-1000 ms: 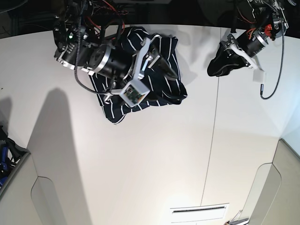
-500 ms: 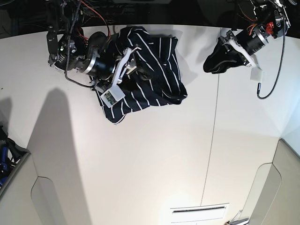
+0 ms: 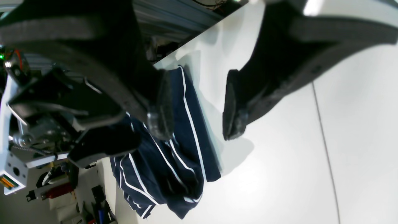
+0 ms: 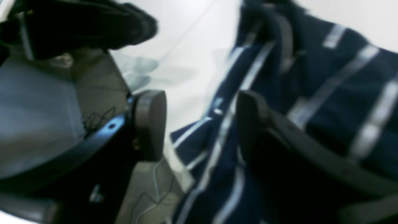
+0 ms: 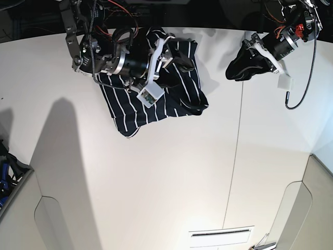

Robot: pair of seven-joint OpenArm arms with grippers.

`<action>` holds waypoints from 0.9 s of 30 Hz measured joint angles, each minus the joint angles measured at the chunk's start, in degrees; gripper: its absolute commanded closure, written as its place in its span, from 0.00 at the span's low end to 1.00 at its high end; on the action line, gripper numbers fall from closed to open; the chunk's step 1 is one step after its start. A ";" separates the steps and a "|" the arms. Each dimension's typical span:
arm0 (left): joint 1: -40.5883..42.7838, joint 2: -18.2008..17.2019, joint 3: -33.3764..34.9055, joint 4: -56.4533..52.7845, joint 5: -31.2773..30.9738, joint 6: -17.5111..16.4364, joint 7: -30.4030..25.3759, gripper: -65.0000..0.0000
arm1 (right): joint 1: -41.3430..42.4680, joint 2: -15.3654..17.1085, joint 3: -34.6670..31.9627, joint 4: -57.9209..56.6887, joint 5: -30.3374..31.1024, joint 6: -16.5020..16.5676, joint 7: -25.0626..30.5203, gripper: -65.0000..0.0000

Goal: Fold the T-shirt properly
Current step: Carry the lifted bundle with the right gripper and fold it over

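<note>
The T-shirt, dark navy with thin white stripes, lies as a folded, slightly rumpled bundle on the white table at the back, left of centre. My right gripper hovers over its far part. In the blurred right wrist view this gripper is open, with striped T-shirt fabric below and behind the fingers. My left gripper hangs at the back right, away from the cloth. It is open with nothing between its fingers, and the T-shirt lies beyond it.
A seam runs front to back across the table, right of centre. A black cable and a small white block hang off the left arm. Grey panels flank the front corners, and a slotted vent sits at the front.
My right arm has swung from over the shirt's middle toward its far right part, uncovering the left half. The left arm has barely shifted.
</note>
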 measured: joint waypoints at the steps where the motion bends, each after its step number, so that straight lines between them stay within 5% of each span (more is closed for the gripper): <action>1: 0.00 0.00 0.00 0.00 0.00 0.00 0.02 0.58 | 0.00 -0.20 -0.61 0.00 -0.02 -0.11 -0.02 0.48; 7: 0.00 0.00 0.00 0.00 0.00 0.00 0.02 0.58 | 0.02 -1.18 -4.09 0.00 -0.52 -0.44 0.02 0.48; 21: 0.00 0.00 -0.15 0.00 0.00 0.00 0.02 0.58 | 0.17 -2.58 -3.58 0.02 -19.50 -4.63 4.68 0.48; 27: 0.00 0.00 -0.15 0.00 0.00 0.00 0.02 0.58 | 0.17 -2.58 -3.52 0.02 -22.99 -6.93 6.01 0.48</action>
